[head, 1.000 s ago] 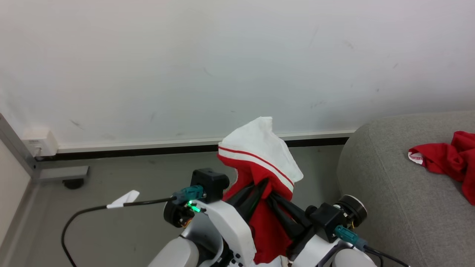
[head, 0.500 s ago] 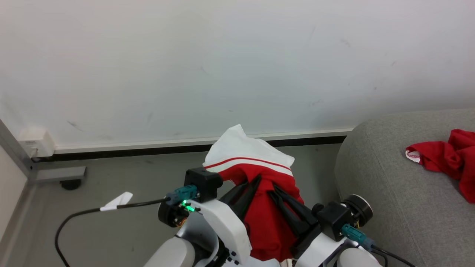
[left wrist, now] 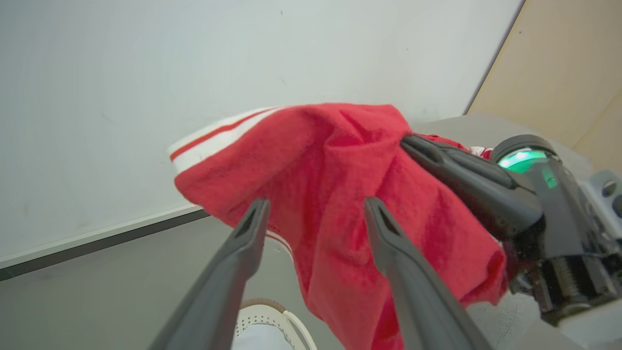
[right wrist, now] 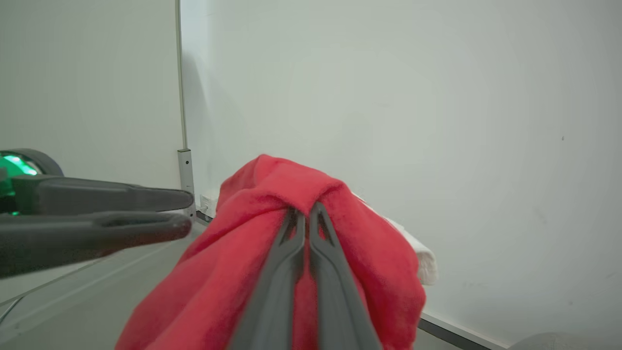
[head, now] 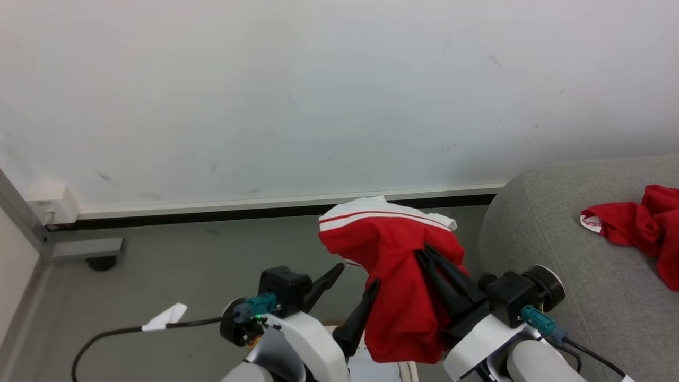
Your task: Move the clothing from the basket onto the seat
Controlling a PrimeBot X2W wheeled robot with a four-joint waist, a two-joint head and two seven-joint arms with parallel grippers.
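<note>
Above the grey floor [head: 159,265], before a plain white wall [head: 318,95], the right tool [head: 424,250] has its two dark fingers pinched together on a fold of a bright red soft garment [head: 398,297] with a white striped band; the cloth hangs from that grip, clear of the floor; the right wrist view shows the fingertips tight on the fold's crest, red cloth draped to both sides. Just beside it, the left tool [head: 357,275] stands spread wide, holding nothing; the left wrist view shows its fingers [left wrist: 243,257] apart before the hanging cloth, and whether the far one brushes the fabric I cannot tell. From the head view comes the large light-grey fabric sofa [head: 551,276] at the right, with a second crumpled red garment [head: 636,228] lying on its cushion, well apart from the held one. From the left wrist view comes a slice of the cream-white perforated plastic basket [left wrist: 265,318] with a brown rim, low beneath the held garment.
</note>
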